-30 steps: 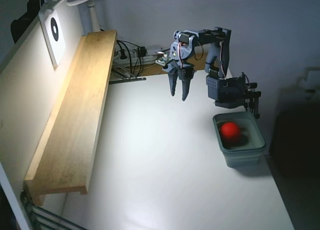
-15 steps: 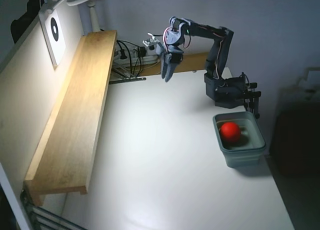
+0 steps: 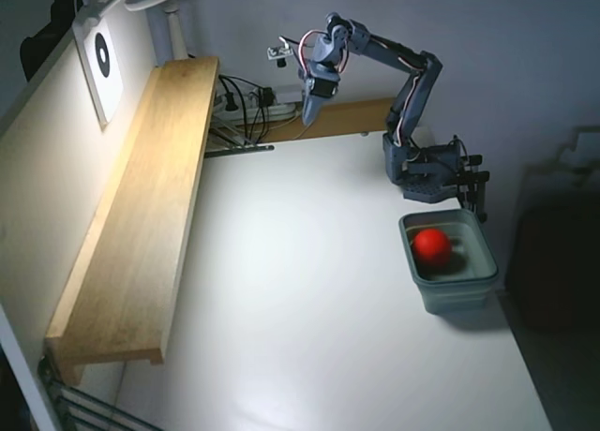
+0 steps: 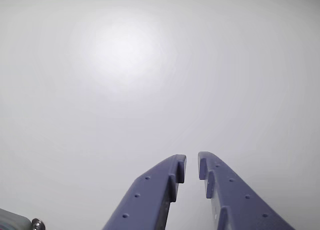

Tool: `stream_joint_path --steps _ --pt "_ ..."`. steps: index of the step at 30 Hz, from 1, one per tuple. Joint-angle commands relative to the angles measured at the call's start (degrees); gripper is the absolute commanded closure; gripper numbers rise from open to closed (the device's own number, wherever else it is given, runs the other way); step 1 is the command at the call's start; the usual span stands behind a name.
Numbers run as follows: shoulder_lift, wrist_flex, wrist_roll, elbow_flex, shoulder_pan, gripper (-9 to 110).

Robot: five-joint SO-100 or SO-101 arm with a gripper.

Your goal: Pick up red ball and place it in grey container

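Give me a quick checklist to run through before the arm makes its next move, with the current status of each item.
1. Small smooth red ball inside the grey-green rectangular plastic container: ok.
2. Container upright on the white table: ok.
3. Gripper holding nothing, only bare table beneath it in the wrist view: ok.
4. Jaws nearly closed with a narrow gap between the tips: ok.
5. Arm raised clear of the container, gripper near the far table edge: ok.
6. Ball settled and not rolling: cannot tell.

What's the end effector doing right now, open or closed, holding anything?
End effector: nearly closed, a narrow gap between the tips, holding nothing. The red ball sits in the grey container.
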Motion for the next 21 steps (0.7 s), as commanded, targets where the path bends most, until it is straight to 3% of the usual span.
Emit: stream_joint_path --steps 1,21 --pt "2.91 1.49 0.18 -2.81 3.69 103" --pt "4.1 2.79 0.18 -3.09 7.68 104"
